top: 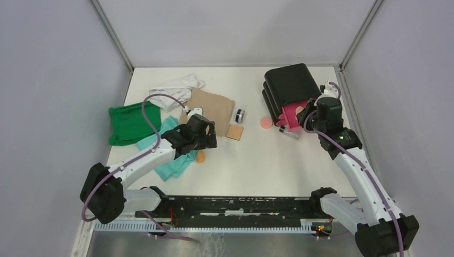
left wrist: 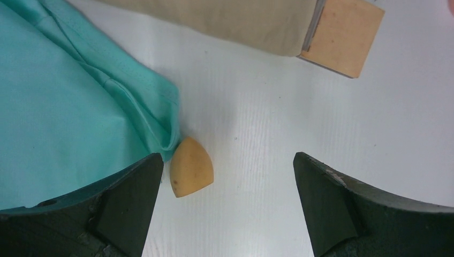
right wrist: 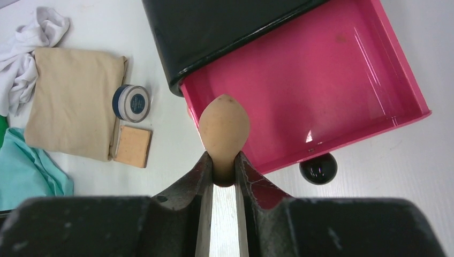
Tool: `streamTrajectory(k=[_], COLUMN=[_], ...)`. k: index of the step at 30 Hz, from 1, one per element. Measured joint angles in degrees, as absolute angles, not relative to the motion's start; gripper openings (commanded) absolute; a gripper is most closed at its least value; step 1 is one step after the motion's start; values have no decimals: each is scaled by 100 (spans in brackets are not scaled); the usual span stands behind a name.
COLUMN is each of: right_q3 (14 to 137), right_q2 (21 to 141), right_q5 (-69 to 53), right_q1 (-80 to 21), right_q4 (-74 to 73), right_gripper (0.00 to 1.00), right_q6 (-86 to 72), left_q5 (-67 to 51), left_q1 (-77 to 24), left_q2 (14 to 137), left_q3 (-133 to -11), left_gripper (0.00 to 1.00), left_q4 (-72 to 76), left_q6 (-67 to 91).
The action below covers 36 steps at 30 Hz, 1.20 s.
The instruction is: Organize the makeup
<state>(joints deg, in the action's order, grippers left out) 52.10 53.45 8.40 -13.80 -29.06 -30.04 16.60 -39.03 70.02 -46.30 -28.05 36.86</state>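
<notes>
My right gripper (right wrist: 222, 160) is shut on a tan egg-shaped sponge (right wrist: 224, 128), held over the front left corner of the open pink drawer (right wrist: 321, 80); this gripper shows in the top view (top: 308, 113). My left gripper (left wrist: 226, 158) is open and empty, low over a yellow-tan pointed sponge (left wrist: 190, 167) that lies beside its left finger, against the teal cloth (left wrist: 64, 107). The tan square pad (top: 234, 131), small dark round jar (top: 240, 115), salmon-pink puff (top: 266, 123) and clear vial (top: 289, 133) lie on the table.
The black box (top: 289, 85) stands at the back right with its pink drawer (top: 292, 113) pulled out. Green (top: 131, 123), white (top: 174, 88) and tan (top: 211, 107) cloths lie at the back left. A glossy black ball (right wrist: 318, 168) sits by the drawer front.
</notes>
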Motion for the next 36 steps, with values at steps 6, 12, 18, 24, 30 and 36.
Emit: streamTrajectory(k=[6, 12, 18, 24, 30, 36], right_q3=[5162, 5153, 5155, 5358, 5531, 5533], right_q2=[5815, 6077, 5953, 5419, 4908, 4873], right_q5=[694, 709, 720, 733, 705, 698], right_q1=[-1223, -1160, -1153, -1151, -1151, -1151], right_q4=[-2609, -2508, -2508, -2781, -2849, -3052], right_gripper=[54, 68, 69, 70, 70, 70], right_q6=[-3013, -3107, -3098, -3011, -2969, -2943], left_q5=[1756, 1793, 1739, 1640, 1708, 1920], left_q1=[-3903, -3903, -3903, -3905, -3916, -3931], left_q2=[7404, 7319, 7242, 7078, 7089, 7397], left_q3=[-4628, -4598, -4388, -4064, -3789, -3675], left_gripper=[100, 93, 88, 81, 68, 54], left_q4=[-3072, -3063, -2902, -2698, -2451, -2405], left_q6=[3693, 3704, 3704, 3704, 3990, 4178])
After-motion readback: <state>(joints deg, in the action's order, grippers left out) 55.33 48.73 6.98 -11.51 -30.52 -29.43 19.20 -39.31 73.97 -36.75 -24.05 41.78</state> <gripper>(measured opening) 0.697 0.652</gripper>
